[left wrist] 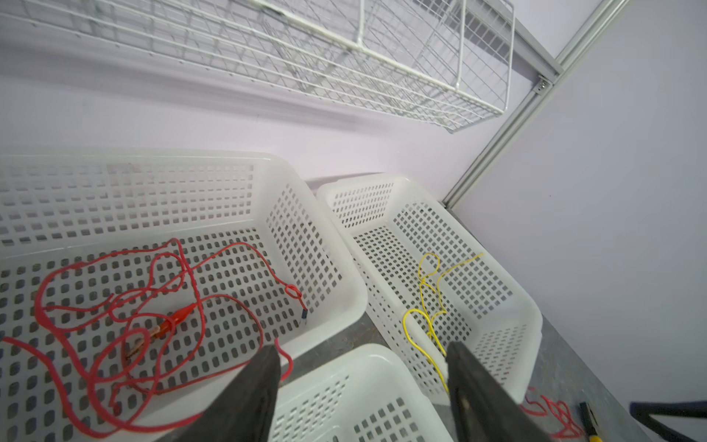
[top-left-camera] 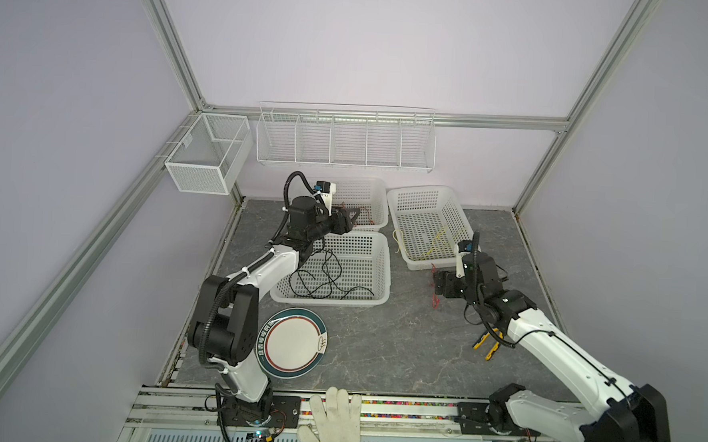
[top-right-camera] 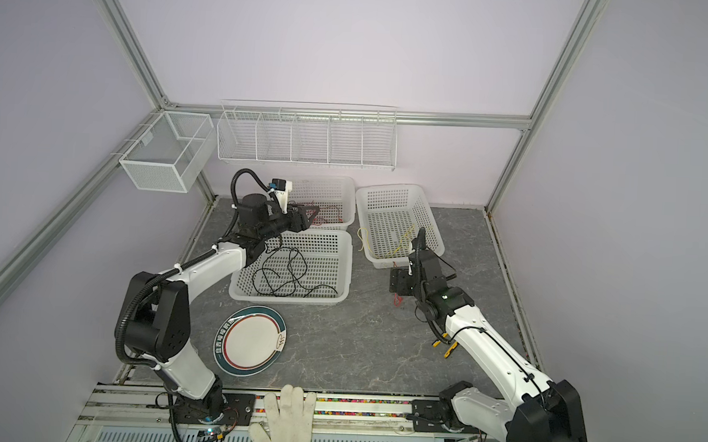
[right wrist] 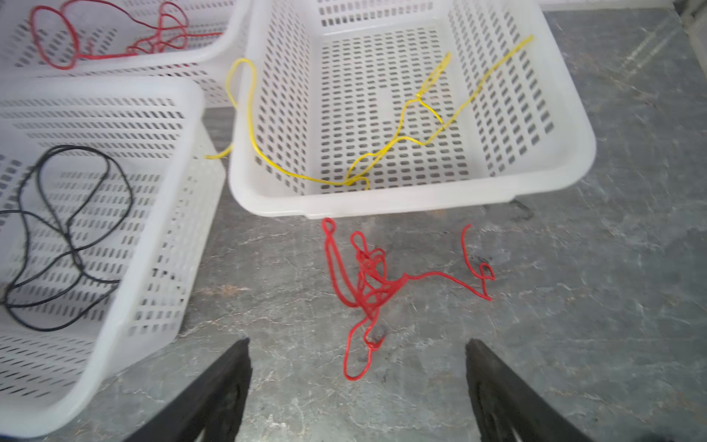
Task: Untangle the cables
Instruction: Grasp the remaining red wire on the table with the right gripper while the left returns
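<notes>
Left gripper (left wrist: 362, 346): released, empty, over far-edge basket (left wrist: 153, 157) holding red cable (left wrist: 178, 317) | black cable (right wrist: 72, 245): left-middle basket (right wrist: 180, 214) | yellow cable (right wrist: 350, 180): far-right-corner basket (right wrist: 421, 206), draped over rim | red tangle (right wrist: 369, 291): bare table (right wrist: 574, 306), beside that basket | right gripper (right wrist: 357, 340): released, empty, above tangle.

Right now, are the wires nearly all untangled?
Done: red cable, black cable and yellow cable lie in separate baskets. In hand: nothing; left gripper and right gripper are open. Left: the knotted red tangle on the table.
</notes>
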Robot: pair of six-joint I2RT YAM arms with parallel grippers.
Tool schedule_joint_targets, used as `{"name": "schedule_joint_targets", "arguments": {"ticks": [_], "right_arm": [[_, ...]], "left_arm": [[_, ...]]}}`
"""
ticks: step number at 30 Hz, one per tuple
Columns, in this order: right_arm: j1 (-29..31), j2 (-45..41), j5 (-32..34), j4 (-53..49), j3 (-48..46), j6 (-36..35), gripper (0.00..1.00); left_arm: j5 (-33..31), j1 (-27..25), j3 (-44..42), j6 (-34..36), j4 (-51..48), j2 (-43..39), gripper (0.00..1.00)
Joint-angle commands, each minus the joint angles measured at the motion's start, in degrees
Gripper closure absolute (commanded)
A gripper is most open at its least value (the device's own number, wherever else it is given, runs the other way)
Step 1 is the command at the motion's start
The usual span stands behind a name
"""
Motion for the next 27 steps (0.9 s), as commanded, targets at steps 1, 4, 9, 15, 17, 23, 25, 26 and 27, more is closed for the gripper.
{"name": "schedule_joint_targets", "arguments": {"ticks": [1,4,9,15,17,23,25,26,27], "right_arm": [[-1.73,2.06,-1.13,0.61,-1.57,0.85,0.1],[-1.85,4.37,-1.31,3.27,-1.39,-0.58,0.1],[-2.01,9.3,-2.14,7.89,-0.28,-1.96,0.12],[-2.01,17.07,-4.94,9.17,2.98,-2.64,0.23],[-2.01,18.79,-4.86,9.88,3.14,-2.59,0.25],[-1.99,21.24,-3.6,10.69,3.29,-3.14,0.35],[-2.01,21.49,-3.44,10.85,3.36,-3.42,0.41],[-2.01,21.68,-3.54,10.88,3.43,-3.58,0.46],[-2.01,21.73,-3.66,10.55,3.44,-3.68,0.51]], "left_arm": [[-0.4,-2.73,-2.79,2.66,0.04,-3.58,0.31],[-3.25,-5.64,-4.99,4.44,-1.74,-6.93,0.32],[-9.18,-10.03,-11.12,6.32,-0.67,-12.69,0.32],[-13.97,-14.6,-17.42,9.6,0.22,-19.0,0.33],[-15.13,-15.46,-19.71,10.05,1.42,-21.2,0.33],[-16.85,-15.69,-26.63,9.81,6.23,-27.34,0.33],[-17.94,-15.69,-28.26,9.83,6.8,-28.75,0.33],[-18.4,-15.69,-28.73,9.81,6.6,-29.39,0.33],[-18.71,-15.69,-29.09,9.79,6.5,-29.81,0.33]]}}
